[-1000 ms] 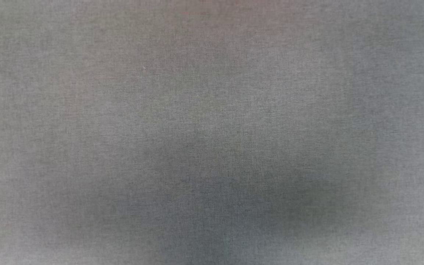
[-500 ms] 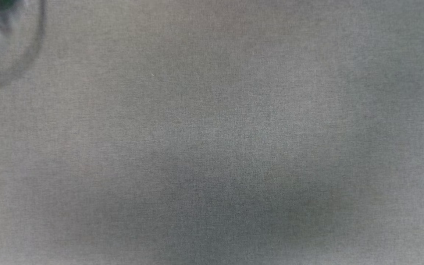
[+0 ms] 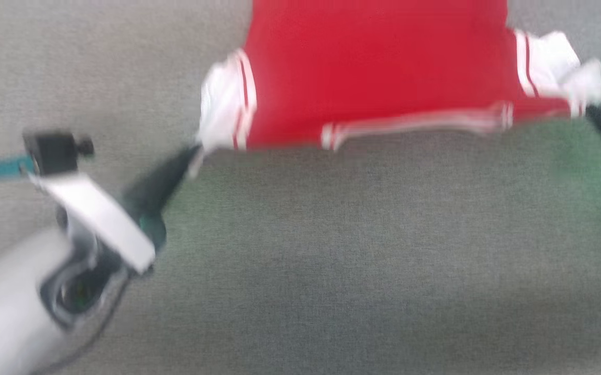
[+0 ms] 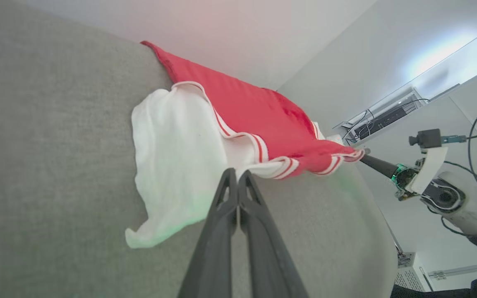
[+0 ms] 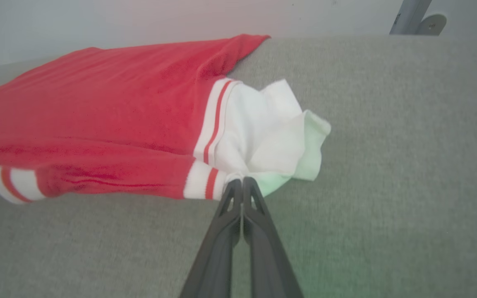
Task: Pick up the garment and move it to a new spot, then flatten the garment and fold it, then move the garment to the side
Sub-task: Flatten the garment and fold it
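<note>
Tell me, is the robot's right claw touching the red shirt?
Touching. In the right wrist view, the right gripper is shut on the shirt, its fingertips pinching the shirt's bunched white edge.

Head camera: set high, facing steeply down on the grey surface; its picture is blurred. The garment sits at its top edge, the left gripper at lower left, the right gripper at the right edge.

Left wrist camera: low and close over the surface, rolled sideways. It sights along its own fingers at the garment's near white corner, with the right gripper and a wall beyond.

Right wrist camera: equally low and close, sighting at the opposite white corner.

All three views share the garment's striped near hem.
</note>
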Tool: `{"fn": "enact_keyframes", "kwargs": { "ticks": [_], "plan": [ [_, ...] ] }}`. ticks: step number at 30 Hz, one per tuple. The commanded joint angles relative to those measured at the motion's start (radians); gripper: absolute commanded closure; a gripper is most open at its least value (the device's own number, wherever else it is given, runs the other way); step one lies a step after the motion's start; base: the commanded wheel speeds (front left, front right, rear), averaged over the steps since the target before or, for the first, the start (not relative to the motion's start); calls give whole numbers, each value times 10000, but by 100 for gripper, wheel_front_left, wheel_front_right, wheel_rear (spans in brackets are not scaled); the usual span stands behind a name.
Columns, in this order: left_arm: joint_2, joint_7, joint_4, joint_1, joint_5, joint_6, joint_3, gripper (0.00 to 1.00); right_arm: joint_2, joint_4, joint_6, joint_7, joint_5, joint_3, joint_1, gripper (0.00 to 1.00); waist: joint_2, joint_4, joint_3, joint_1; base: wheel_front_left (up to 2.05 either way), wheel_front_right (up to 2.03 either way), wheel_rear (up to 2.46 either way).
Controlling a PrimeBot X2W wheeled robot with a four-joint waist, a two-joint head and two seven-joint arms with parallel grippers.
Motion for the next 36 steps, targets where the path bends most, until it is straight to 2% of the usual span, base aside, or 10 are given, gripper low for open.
{"fn": "enact_keyframes", "kwargs": {
  "ticks": [1,11,20,25,28,36],
  "plan": [
    [227,-95,-315,432,7,29,-1,100,-321,-395,-26,126,215,-202,492,100,0,42,-166,0,0,0,0],
    [1427,-262,-2278,3073,816,29,-272,100,-1608,-3158,-26,1012,997,-1531,4504,100,0,31,-484,0,0,0,0],
    [2163,-271,-2961,4686,1509,31,1,100,-2372,-5199,-26,1769,1255,-3137,7904,100,0,197,-456,0,0,0,0],
    [1581,-268,-2563,4629,1892,29,-19,100,-1796,-5589,-26,2115,469,-4078,8492,100,0,200,-399,0,0,0,0],
    [1136,-134,-2058,4316,2146,29,-246,100,-1317,-5560,-25,2845,-527,-4179,8344,100,0,191,-366,0,0,0,0],
    [79,13,-511,3733,2382,29,-954,100,537,-5033,-23,4476,-2867,-4027,7674,100,0,146,-95,0,0,0,0]
  ]
}}
